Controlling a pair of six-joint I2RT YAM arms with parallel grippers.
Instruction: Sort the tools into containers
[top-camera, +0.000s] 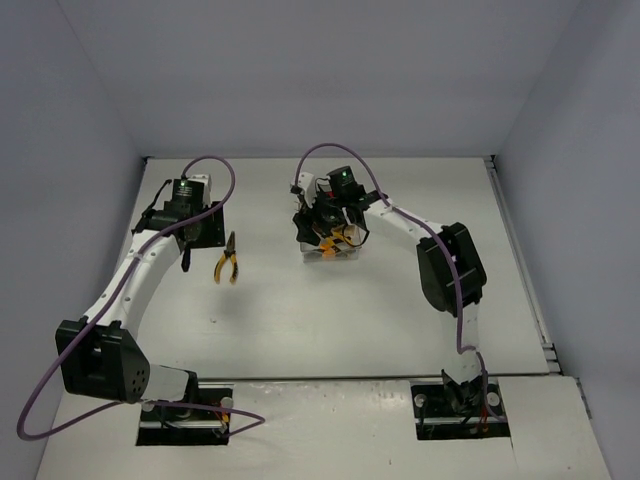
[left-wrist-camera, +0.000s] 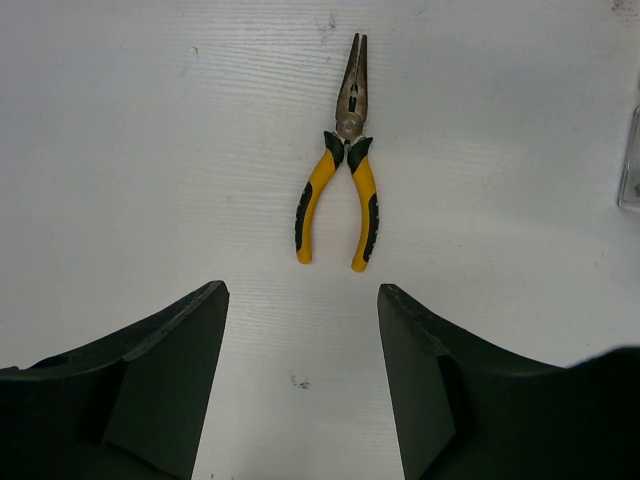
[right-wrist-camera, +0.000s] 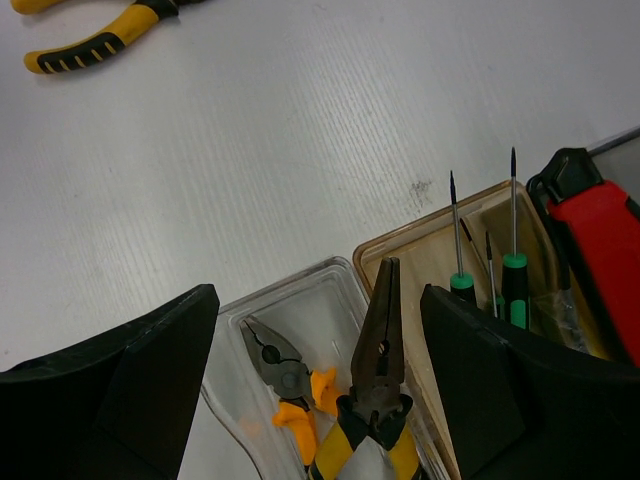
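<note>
Yellow-and-black long-nose pliers (left-wrist-camera: 345, 165) lie flat on the white table, handles toward my left gripper (left-wrist-camera: 300, 295), which hovers open and empty just short of them. They also show in the top view as pliers (top-camera: 227, 263). My right gripper (right-wrist-camera: 315, 300) hangs open over the containers (top-camera: 331, 250). Below it, the clear bin (right-wrist-camera: 300, 285) holds orange-handled pliers (right-wrist-camera: 285, 385) and yellow-black long-nose pliers (right-wrist-camera: 378, 370), whose nose points up between my fingers without touching them. The amber bin (right-wrist-camera: 420, 240) holds thin green-collared screwdrivers (right-wrist-camera: 512, 270). A red-and-black object (right-wrist-camera: 600, 240) lies beyond it.
White walls close the table on three sides. A corner of the clear bin (left-wrist-camera: 630, 170) shows at the right edge of the left wrist view. Both arm bases sit at the near edge, with purple cables looping above the arms.
</note>
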